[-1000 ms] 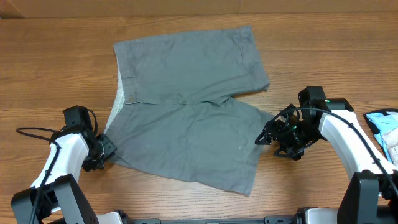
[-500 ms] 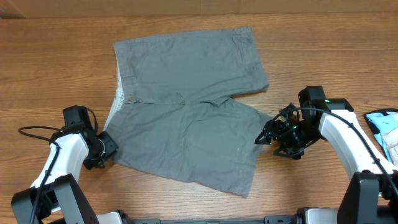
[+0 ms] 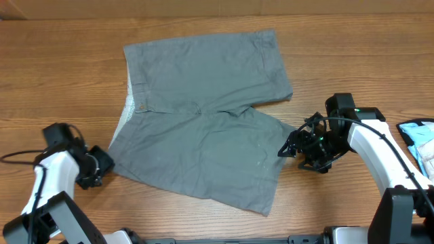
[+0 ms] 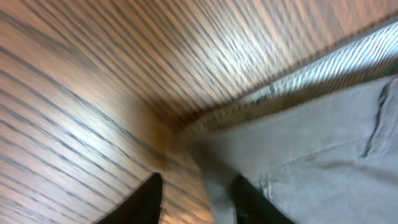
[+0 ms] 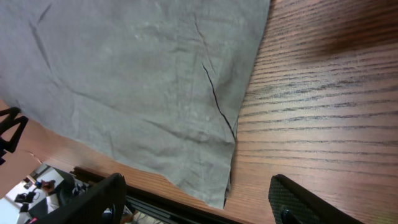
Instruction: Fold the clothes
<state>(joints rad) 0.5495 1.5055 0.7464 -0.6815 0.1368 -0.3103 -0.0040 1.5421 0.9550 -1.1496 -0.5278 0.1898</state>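
Observation:
The grey shorts (image 3: 203,115) lie spread flat on the wooden table, waistband to the left and legs to the right. My left gripper (image 3: 100,165) is open just left of the lower waistband corner. In the blurred left wrist view the fabric's corner (image 4: 298,143) reaches between my fingers (image 4: 198,202). My right gripper (image 3: 288,150) is open beside the near leg's hem. In the right wrist view the hem corner (image 5: 186,93) lies ahead of the wide-open fingers (image 5: 199,202).
A blue and white item (image 3: 417,135) lies at the table's right edge. A black cable (image 3: 17,157) trails from the left arm. The table's front edge is close below both arms.
My left arm has drawn back to the left, away from the waistband corner. The shorts and my right arm have not moved.

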